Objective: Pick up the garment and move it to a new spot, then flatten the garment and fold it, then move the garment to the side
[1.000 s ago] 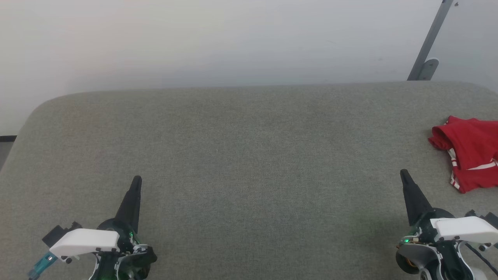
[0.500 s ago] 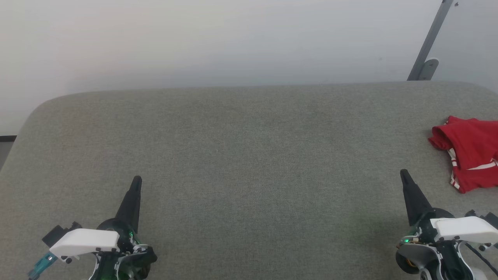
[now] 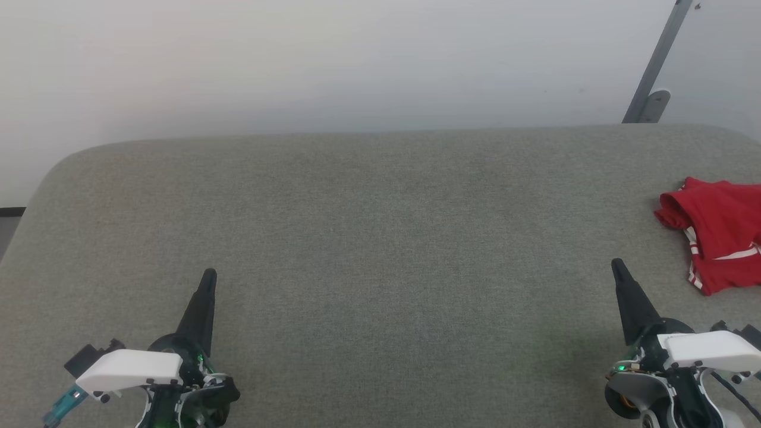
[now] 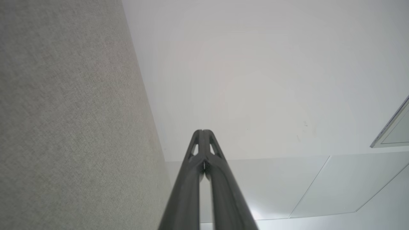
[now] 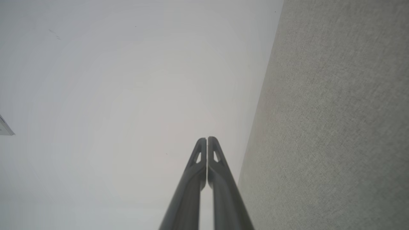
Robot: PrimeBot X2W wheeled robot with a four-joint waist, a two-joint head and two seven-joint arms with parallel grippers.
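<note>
The garment (image 3: 716,232), red with white-and-red striped trim, lies bunched at the right edge of the grey fabric surface (image 3: 380,238), partly cut off by the head view's edge. My right gripper (image 3: 617,265) sits shut at the lower right, its tip a short way left of and nearer than the garment, not touching it. At the lower left my left gripper (image 3: 208,275) is shut and empty, far from the garment. The left wrist view has the left gripper (image 4: 202,131) closed tip to tip. In the right wrist view the right gripper (image 5: 206,139) is likewise closed with nothing between its fingers.
A pale wall (image 3: 297,59) rises behind the surface's rounded far edge. A grey metal bracket (image 3: 654,77) leans against the wall at the upper right. The surface's left corner curves away near a dark floor strip (image 3: 12,211).
</note>
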